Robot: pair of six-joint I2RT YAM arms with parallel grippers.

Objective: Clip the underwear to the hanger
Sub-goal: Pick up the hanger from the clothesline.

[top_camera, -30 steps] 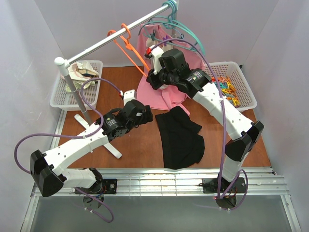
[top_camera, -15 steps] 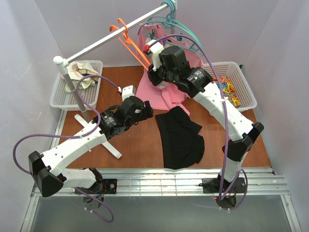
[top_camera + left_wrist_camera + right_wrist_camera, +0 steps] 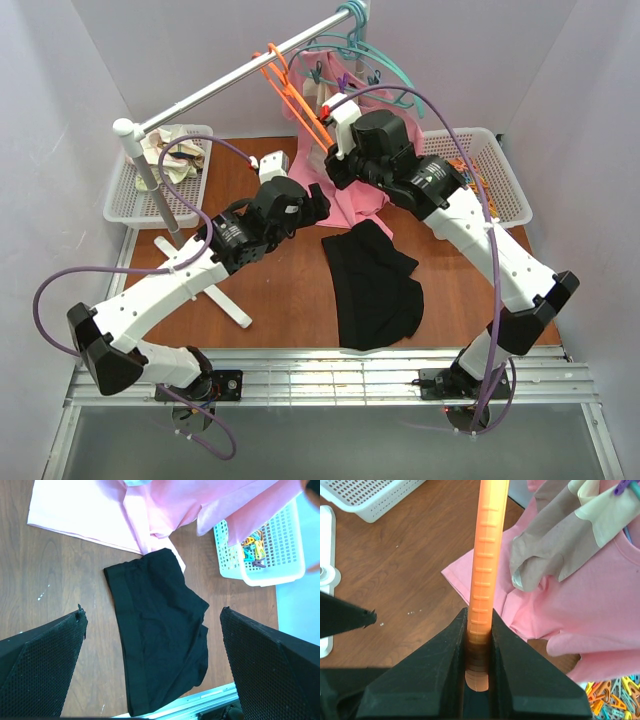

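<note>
The black underwear [image 3: 375, 285] lies flat on the brown table, just in front of the pink shirt. It fills the middle of the left wrist view [image 3: 160, 630]. The orange hanger [image 3: 292, 88] hangs by its hook from the grey rail and slants down to the right. My right gripper [image 3: 328, 140] is shut on the hanger's lower bar, which stands between the jaws in the right wrist view [image 3: 479, 645]. My left gripper [image 3: 318, 205] is open and empty, held above the table left of the underwear, its black pads [image 3: 40, 675] wide apart.
A pink shirt [image 3: 340, 195] hangs from teal hangers [image 3: 375, 55] and drapes onto the table. A white basket [image 3: 500, 215] of coloured clips stands at right. Another basket [image 3: 125, 200] with beige-striped cloth stands at left. The rack's white foot [image 3: 215, 285] crosses the table.
My right gripper has slid the orange hanger to the right along the rail, toward the teal hangers. My left gripper has moved up and to the right, closer to the pink shirt.
</note>
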